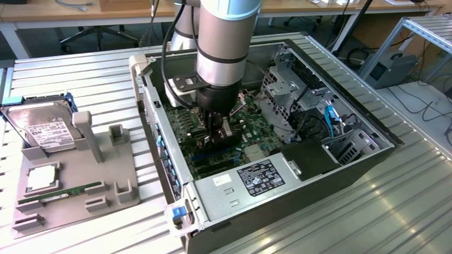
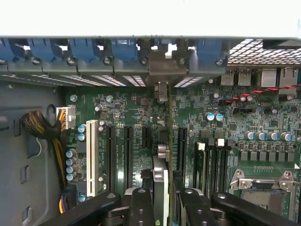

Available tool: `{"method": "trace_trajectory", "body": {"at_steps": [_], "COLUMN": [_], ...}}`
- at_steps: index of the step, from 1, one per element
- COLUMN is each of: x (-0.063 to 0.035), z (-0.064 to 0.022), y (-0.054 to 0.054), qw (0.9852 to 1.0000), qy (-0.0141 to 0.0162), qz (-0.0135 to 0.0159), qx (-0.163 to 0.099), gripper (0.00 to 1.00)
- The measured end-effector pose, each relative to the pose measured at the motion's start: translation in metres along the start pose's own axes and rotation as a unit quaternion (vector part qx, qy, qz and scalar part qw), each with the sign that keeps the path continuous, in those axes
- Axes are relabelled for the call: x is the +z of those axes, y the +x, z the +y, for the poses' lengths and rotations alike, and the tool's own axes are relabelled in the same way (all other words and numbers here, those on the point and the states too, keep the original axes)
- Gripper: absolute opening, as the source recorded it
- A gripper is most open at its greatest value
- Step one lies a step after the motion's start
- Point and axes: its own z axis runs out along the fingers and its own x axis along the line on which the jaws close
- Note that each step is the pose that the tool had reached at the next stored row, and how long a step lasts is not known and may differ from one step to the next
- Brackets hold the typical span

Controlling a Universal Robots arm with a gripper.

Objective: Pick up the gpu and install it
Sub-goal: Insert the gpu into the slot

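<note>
**GPU going into the slot**

While the arm reaches down into the open PC case (image 1: 353, 138), the pincer (image 2: 162, 200) is clenched on the gpu (image 2: 160, 181), holding it edge-on over the motherboard (image 2: 136, 117) between the black expansion slots, bracket end toward the rear slot covers (image 2: 113, 52). Card looks thin, stiff and light, but fragile, so I'd say gripping the top edge mid-length is the safest spot.

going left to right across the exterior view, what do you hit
hard drive → grey holder block → open computer case → gripper over the motherboard → drive cage → blue cable
</note>
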Motion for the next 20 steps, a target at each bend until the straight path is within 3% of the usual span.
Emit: {"method": "trace_trajectory", "body": {"at_steps": [5, 6, 8, 9, 13, 20], "x": [0.0005, 0.0004, 0.0001, 0.0000, -0.0015, -0.0219], "z": [0.0000, 0.0000, 0.0000, 0.0000, 0.0000, -0.0001], "y": [0.000, 0.000, 0.000, 0.000, 0.000, -0.002], "qw": [1.0000, 1.0000, 1.0000, 1.0000, 1.0000, 1.0000], "qy": [0.0003, 0.0002, 0.0001, 0.0000, 0.0000, 0.0000], "qz": [-0.0007, -0.0004, -0.0001, 0.0000, 0.0000, 0.0000], "qx": [0.000, 0.000, 0.000, 0.000, 0.000, 0.000], "gripper": [0.27, 0.33, 0.33, 0.40, 0.40, 0.40]}}
